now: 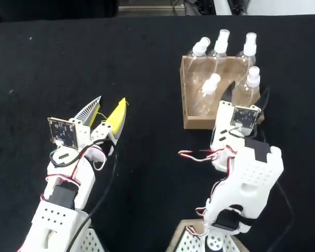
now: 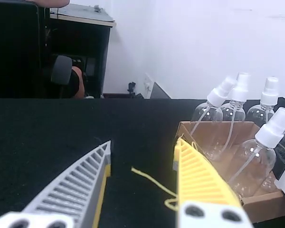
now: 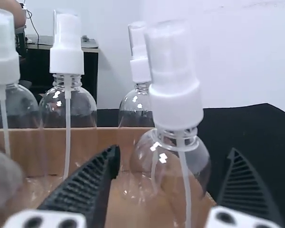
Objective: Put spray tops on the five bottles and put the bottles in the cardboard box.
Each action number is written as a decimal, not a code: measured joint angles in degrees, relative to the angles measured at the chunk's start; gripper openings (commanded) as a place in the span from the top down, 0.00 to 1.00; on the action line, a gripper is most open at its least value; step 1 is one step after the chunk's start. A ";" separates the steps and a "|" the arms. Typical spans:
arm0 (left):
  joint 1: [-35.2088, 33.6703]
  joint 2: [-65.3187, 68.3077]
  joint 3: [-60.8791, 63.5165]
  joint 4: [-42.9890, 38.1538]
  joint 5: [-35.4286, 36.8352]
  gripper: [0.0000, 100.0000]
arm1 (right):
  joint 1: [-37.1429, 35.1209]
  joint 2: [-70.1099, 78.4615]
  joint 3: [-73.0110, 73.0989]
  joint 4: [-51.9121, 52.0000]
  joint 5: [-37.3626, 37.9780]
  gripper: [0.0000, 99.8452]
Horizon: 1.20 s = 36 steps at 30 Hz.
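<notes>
A brown cardboard box (image 1: 198,124) stands right of the table's middle and holds several clear bottles, each with a white spray top. My right gripper (image 1: 247,93) is at the box's near right corner, open. Its black fingers (image 3: 88,183) stand on either side of the nearest bottle (image 3: 173,156) without touching it. That bottle (image 1: 250,83) is upright in the box, and three others line the far wall (image 1: 221,43). My left gripper (image 1: 112,100) hangs over bare table left of the box, its grey and yellow fingers (image 2: 199,180) open with nothing between them.
The black tabletop (image 1: 121,52) spreads wide to the left of and behind the box (image 2: 259,204). A loose yellow thread (image 2: 149,180) hangs by my left gripper's yellow finger. Red and white cables (image 1: 199,154) loop beside the right arm.
</notes>
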 measured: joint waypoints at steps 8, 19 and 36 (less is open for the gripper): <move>0.00 0.00 0.00 0.00 0.00 0.79 | -1.93 -3.60 2.46 0.97 0.00 0.70; 0.00 0.00 0.00 0.00 0.00 0.79 | -2.02 -5.45 3.16 0.97 2.64 0.70; 0.00 0.00 0.00 0.00 0.00 0.79 | -1.32 -5.45 3.16 0.97 2.99 0.70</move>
